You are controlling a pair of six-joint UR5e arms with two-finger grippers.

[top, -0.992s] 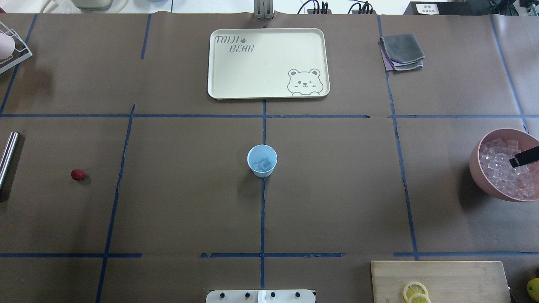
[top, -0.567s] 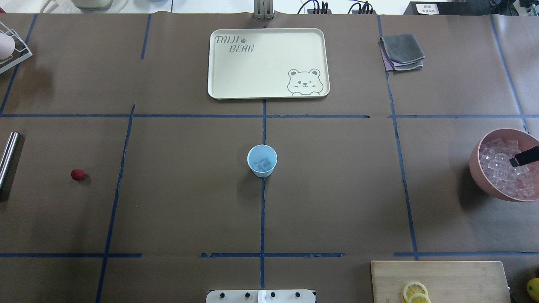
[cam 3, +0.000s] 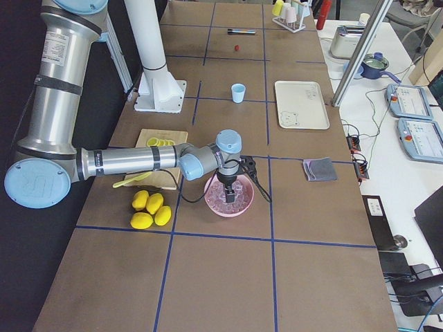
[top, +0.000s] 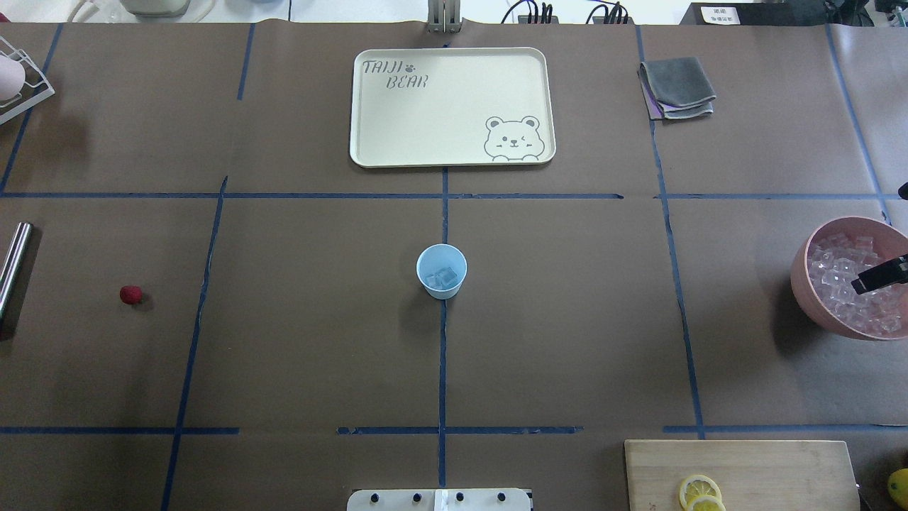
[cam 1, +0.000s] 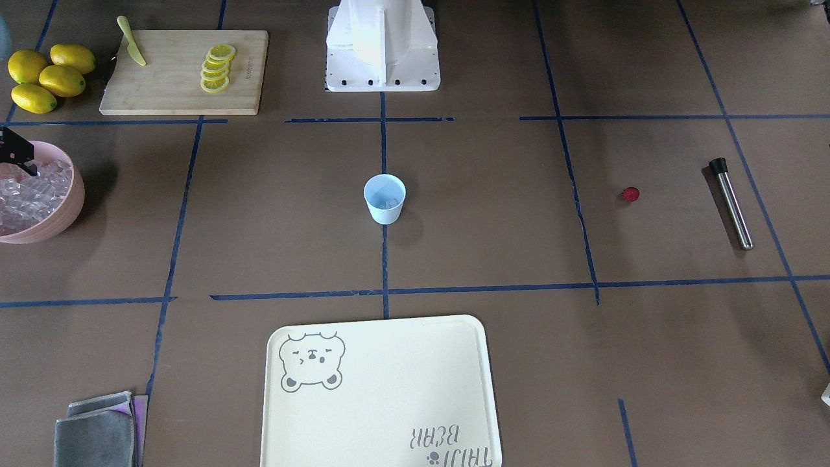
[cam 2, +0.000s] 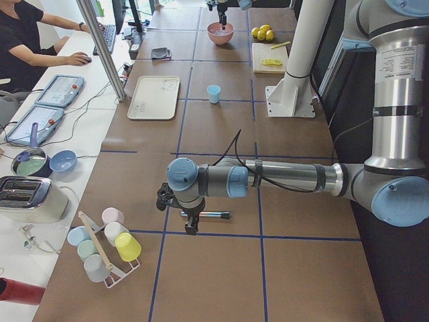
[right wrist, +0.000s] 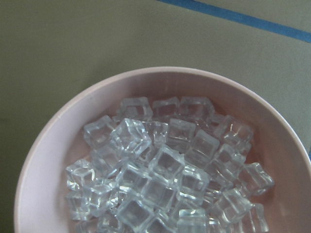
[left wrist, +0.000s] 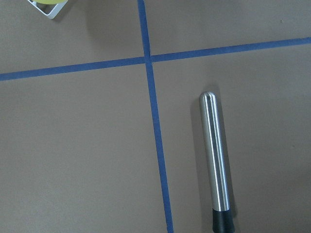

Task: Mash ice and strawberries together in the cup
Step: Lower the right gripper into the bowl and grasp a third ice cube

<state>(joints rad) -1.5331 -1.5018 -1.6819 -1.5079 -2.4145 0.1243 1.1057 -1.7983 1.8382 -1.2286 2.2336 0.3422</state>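
The cup (top: pixel 441 270) stands upright at the table's middle with a few ice cubes (top: pixel 445 277) inside; the strawberry (top: pixel 130 294) lies well off at its nine o'clock. The right gripper (top: pixel 878 275) hangs over the pink bowl (top: pixel 805 291) at the cup's three o'clock and the left gripper (cam 2: pixel 189 218) hovers above the metal rod (left wrist: pixel 215 155), and both grippers' jaws are wide open.

The tapered plastic cup (top: pixel 443 293) is pale light-blue, its glassy ice cubes (top: pixel 445 277) colourless. The small round strawberry (top: pixel 130 294) is dark red. The brown paper desk (top: pixel 319 341) shows a blue tape grid (top: pixel 442 369).
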